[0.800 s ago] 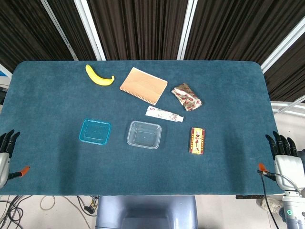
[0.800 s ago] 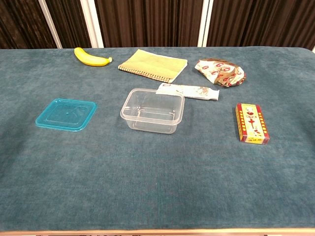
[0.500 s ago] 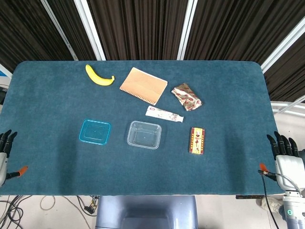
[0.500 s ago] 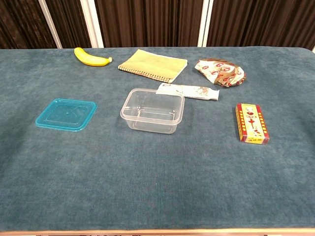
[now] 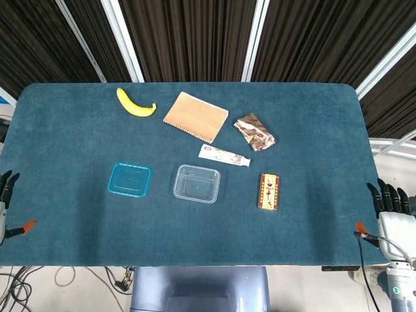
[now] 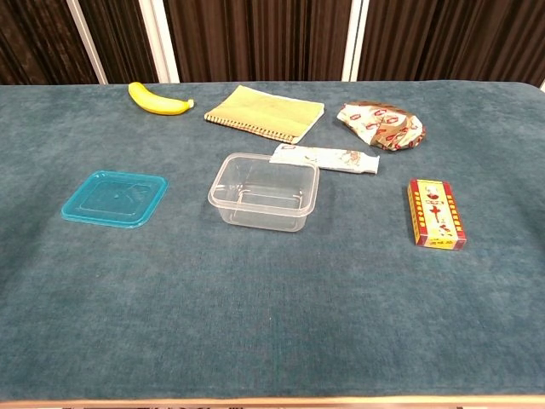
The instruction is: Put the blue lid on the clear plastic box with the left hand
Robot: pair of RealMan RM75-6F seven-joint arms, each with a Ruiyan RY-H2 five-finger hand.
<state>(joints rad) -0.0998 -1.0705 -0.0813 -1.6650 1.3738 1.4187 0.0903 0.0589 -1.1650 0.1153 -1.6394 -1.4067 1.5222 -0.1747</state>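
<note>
**Lid flat on the table, both hands at the edges**

The left hand [image 5: 5,195] and right hand [image 5: 392,211] hung off the table's [image 5: 312,130] near corners, fingers apart, holding nothing. The blue lid [image 5: 129,179] lay flat just left of the clear plastic box [image 5: 197,184], not touching it. Farther back lay a banana [image 5: 135,103].

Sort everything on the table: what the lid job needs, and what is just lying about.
Needed: blue lid, clear plastic box, left hand.

Lying about: banana, notebook, crumpled wrapper, toothpaste tube, red card box.
</note>
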